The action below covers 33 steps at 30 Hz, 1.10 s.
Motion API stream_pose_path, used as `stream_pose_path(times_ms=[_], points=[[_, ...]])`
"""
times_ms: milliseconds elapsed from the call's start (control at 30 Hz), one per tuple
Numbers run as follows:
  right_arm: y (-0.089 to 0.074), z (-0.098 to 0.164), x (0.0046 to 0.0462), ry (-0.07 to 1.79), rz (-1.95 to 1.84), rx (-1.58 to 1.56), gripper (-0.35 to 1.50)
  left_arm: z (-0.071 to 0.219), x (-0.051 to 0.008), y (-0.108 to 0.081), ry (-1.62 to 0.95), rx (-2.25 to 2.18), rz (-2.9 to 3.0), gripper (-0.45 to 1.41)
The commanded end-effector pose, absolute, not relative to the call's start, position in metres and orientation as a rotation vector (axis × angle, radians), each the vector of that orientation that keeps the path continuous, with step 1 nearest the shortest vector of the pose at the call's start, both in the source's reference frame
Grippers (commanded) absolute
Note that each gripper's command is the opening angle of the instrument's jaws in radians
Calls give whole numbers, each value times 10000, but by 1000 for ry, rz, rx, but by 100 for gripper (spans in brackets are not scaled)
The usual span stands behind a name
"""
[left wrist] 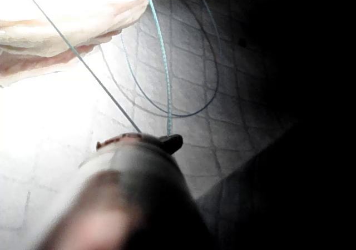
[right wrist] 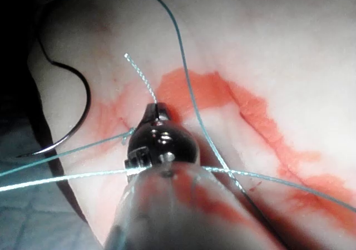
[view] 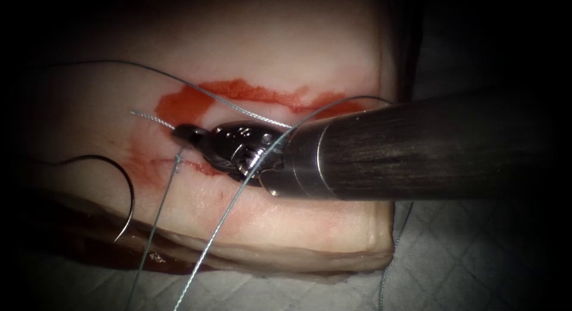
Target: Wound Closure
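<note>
Right tool: we see the right arm's tool [view: 186, 134] lying across the cut [view: 256, 93], its jaws closed on a short free end of thread [view: 152, 118].
Left tool: we find the left arm's tool [left wrist: 167, 143] off the tissue [view: 286, 227], over the cloth [view: 476, 257]; thread runs to its tip, but we cannot tell how its jaws stand.
Needle: the needle [view: 122, 189] lies loose on the tissue, left of the cut; neither tool holds it and it is not in the tissue.
Done: we judge one stitch placed; a small knot [view: 178, 160] sits at the cut.
Left: red fluid [view: 185, 102] marks a long open stretch, so most of the closing remains.
</note>
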<state>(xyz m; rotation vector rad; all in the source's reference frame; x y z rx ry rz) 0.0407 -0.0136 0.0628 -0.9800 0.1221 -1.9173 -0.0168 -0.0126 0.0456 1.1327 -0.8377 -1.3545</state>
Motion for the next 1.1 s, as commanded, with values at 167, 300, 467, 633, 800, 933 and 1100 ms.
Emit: stream_pose_path(times_ms=[167,300,467,633,800,933,1100], points=[[-140,648,411,89,-1859,-984,-35,451,-169,-141,-816,1142,-1321,-45],[-129,648,407,46,-1835,-1002,-35,450,-167,-147,-791,1138,-1305,-45],[-119,650,400,-15,-1827,-1012,-35,462,-163,-153,-762,1137,-1294,-45],[-109,643,389,-53,-1810,-1012,-35,478,-162,-160,-740,1126,-1281,-45],[-102,639,384,-74,-1796,-1006,-35,482,-165,-163,-716,1140,-1295,-45],[-101,640,382,-78,-1792,-1007,-35,483,-163,-168,-675,1157,-1300,-45],[-100,640,383,-75,-1786,-1022,-35,483,-161,-170,-646,1151,-1288,-45]])
